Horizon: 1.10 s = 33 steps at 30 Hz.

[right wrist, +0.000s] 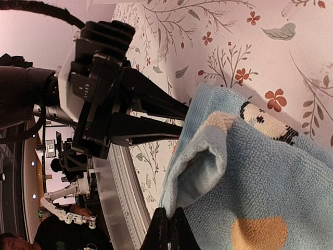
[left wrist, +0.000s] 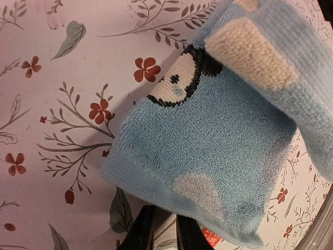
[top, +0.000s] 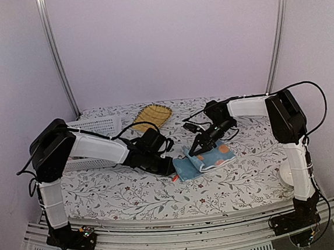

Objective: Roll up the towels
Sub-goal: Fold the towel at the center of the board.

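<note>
A light-blue printed towel (top: 209,156) with orange and dark cartoon prints lies partly folded on the flowered tablecloth, centre right. My left gripper (top: 173,164) is at its left hem. In the left wrist view the narrow-set jaws (left wrist: 164,224) end under the raised hem of the towel (left wrist: 208,146), their tips hidden. My right gripper (top: 195,152) is at the far end of the towel's left fold. Its jaws (right wrist: 169,216) are pinched shut on a loose, curled layer of the towel (right wrist: 270,182). The left gripper (right wrist: 184,121) shows there too, its tips against the towel's edge.
A yellow ribbed leaf-shaped tray (top: 150,116) lies at the back centre. A white slotted basket (top: 97,126) stands at the back left, partly behind the left arm. A white round object (top: 287,176) sits beside the right arm's base. A metal rail runs along the near table edge.
</note>
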{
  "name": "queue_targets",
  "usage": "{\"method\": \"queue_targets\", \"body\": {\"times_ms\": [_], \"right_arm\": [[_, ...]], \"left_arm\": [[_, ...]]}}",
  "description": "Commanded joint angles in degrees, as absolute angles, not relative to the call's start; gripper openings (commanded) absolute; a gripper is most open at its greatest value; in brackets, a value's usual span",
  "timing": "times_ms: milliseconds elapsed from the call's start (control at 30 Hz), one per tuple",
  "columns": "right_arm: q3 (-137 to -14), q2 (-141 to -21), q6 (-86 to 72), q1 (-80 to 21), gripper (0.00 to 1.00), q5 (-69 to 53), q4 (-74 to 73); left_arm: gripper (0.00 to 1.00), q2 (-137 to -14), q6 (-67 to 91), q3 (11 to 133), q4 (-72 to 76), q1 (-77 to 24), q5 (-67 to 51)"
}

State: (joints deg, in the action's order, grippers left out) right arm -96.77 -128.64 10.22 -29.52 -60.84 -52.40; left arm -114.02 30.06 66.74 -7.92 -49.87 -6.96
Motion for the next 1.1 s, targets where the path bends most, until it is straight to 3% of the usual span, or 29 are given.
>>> {"method": "queue_targets", "body": {"times_ms": [0, 633, 867, 1067], "right_arm": [[-99.16, -130.95, 6.51, -31.50, 0.02, -59.84, -49.80], [-101.99, -134.02, 0.93, -34.54, 0.03, -58.54, -46.62], [-103.29, -133.31, 4.23, -34.54, 0.30, -59.93, -50.26], [-101.49, -127.13, 8.94, -33.55, 0.34, -60.64, -52.99]], "left_arm": [[0.18, -114.82, 30.67, 64.59, -9.22, -50.80, -7.14], [0.19, -114.21, 31.46, 62.53, -8.13, -50.88, -7.17], [0.18, -113.28, 31.29, 62.01, -8.39, -50.87, -5.88], [0.18, -110.22, 31.05, 62.20, -11.06, -50.74, -3.63]]}}
